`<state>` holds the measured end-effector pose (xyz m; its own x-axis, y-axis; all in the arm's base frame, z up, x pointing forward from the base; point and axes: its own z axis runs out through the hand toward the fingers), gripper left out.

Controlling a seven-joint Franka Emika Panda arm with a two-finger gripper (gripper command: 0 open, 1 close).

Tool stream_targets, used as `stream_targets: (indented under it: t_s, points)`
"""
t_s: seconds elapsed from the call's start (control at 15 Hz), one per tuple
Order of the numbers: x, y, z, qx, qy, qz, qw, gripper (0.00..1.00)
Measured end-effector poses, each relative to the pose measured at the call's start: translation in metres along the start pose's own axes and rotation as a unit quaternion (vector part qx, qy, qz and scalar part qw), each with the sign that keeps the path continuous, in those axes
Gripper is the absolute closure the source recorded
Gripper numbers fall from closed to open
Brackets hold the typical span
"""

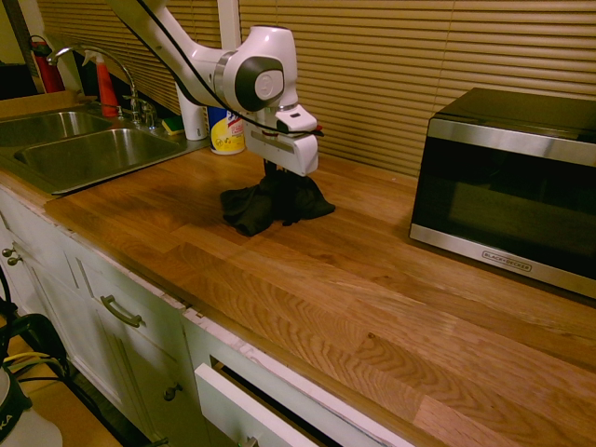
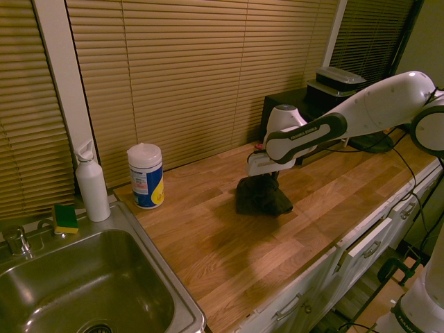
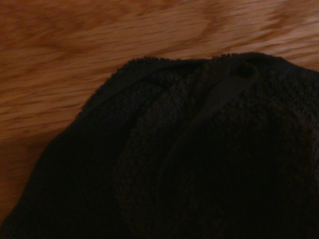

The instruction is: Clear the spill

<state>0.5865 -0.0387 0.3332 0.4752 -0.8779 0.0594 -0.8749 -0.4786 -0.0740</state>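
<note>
Plainly, one black cloth (image 1: 256, 207) is pinched between the narrowed fingers of one gripper (image 1: 277, 171), just above the centre of the first exterior view. The cloth is draped onto the wooden countertop (image 1: 326, 279) in bunched folds, and much of the wrist view is filled by it. The spill cannot be made out in any of the three views, so its place cannot be told.

At the right of the first exterior view, one microwave (image 1: 512, 186) is seen; two lidded containers (image 2: 336, 84) are stacked on it at the upper right of the second. Two sink basins (image 1: 88, 154), one faucet (image 1: 126, 70) and one orange-red spray bottle (image 1: 105, 86) are shown at the upper left of the first. One white bottle (image 2: 93, 186), one wipes canister (image 2: 146, 177) and one green-and-yellow sponge (image 2: 65, 218) are seen left of the cloth in the second exterior view.
</note>
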Motion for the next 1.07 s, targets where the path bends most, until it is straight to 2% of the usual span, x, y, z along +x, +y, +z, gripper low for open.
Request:
stream_targets:
  t_s: [0.73, 1.07]
  points:
    - [0.098, 0.075, 0.004, 0.009, -0.011, 0.066, 0.998, 1.0]
    - [0.092, 0.068, 0.005, 0.002, -0.004, 0.043, 0.999, 1.0]
